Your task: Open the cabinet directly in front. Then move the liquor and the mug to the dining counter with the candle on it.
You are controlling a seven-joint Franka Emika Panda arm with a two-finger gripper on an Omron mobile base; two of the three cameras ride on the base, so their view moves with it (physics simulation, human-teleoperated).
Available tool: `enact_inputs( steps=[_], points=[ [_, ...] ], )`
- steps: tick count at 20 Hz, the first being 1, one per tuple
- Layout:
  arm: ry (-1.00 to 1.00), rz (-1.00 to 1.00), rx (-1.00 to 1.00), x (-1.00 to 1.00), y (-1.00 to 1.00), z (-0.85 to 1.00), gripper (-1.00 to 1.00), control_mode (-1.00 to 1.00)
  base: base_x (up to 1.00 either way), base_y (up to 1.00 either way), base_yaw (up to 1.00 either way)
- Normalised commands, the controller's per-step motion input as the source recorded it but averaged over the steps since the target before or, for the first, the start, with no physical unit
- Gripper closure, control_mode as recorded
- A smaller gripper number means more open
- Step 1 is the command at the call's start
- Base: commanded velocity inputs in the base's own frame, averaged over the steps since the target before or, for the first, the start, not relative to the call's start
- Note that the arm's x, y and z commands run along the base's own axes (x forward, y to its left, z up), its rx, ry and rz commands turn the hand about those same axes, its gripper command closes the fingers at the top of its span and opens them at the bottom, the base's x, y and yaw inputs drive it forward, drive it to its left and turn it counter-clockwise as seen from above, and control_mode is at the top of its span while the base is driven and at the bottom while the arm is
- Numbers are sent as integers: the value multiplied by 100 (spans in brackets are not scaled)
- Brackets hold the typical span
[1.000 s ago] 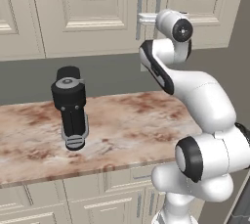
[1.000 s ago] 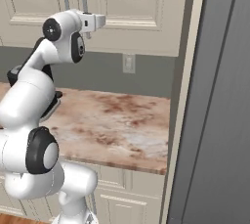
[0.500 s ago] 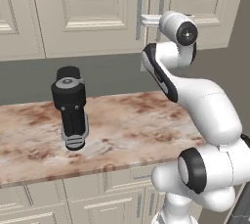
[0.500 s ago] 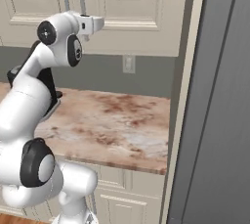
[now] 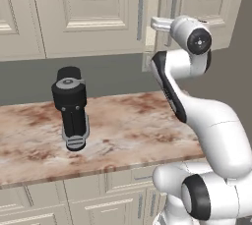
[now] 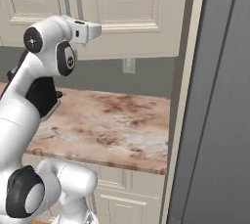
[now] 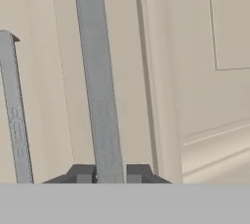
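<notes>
**A:** Kitchen, up at the wall units. We see the gripper (image 7: 108, 175) with its two dark fingertips (image 7: 82, 173) clenched on a long grey bar handle (image 7: 97, 86), one tip pressed to each side of the bar, low on its length. That is a firm grasp, as far as we can read it from the hand view.

**B:** And whose handle is it?

**A:** It belongs to the right-hand door of the cabinet (image 5: 83, 13), the cream wall unit with raised panels. From the left base view we see that door (image 5: 206, 3) swung a little way out from the frame, a slim gap showing along its inner edge, while the neighbouring door lies flat and shut. A second grey handle (image 7: 14, 120) on that shut door stands just beside the gripped one, apart from the fingers.

**B:** Where is the gripper in the wider shots?

**A:** In the left base view, we find it (image 5: 158, 23) at the cabinet's lower edge, reaching level from the white arm. In the right base view it (image 6: 92, 31) points at the same doors.

**B:** What lies below?

**A:** A marbled reddish-brown and cream countertop (image 5: 138, 130) over cream drawer fronts. On it, well apart from the arm, stands a stout black appliance (image 5: 71, 108) with a grey round top. We cannot see inside the cabinet, so the shelves stay hidden. A tall grey panel (image 6: 215, 120) fills the right of the right base view, and a wall outlet (image 6: 129, 65) sits under the cabinet.
</notes>
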Motion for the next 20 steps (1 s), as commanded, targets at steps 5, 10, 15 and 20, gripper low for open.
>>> enact_inputs(
  steps=[5, 10, 15, 20],
  points=[
    [0, -7, 9, -85, -50, 30, 100, -100, 0, 0, 0],
    [0, -7, 10, -90, -58, 31, 100, -100, 0, 0, 0],
    [0, -7, 9, -87, -56, 21, 100, -100, 0, 0, 0],
    [0, -7, 7, -79, -51, 11, 100, -100, 0, 0, 0]
  ],
)
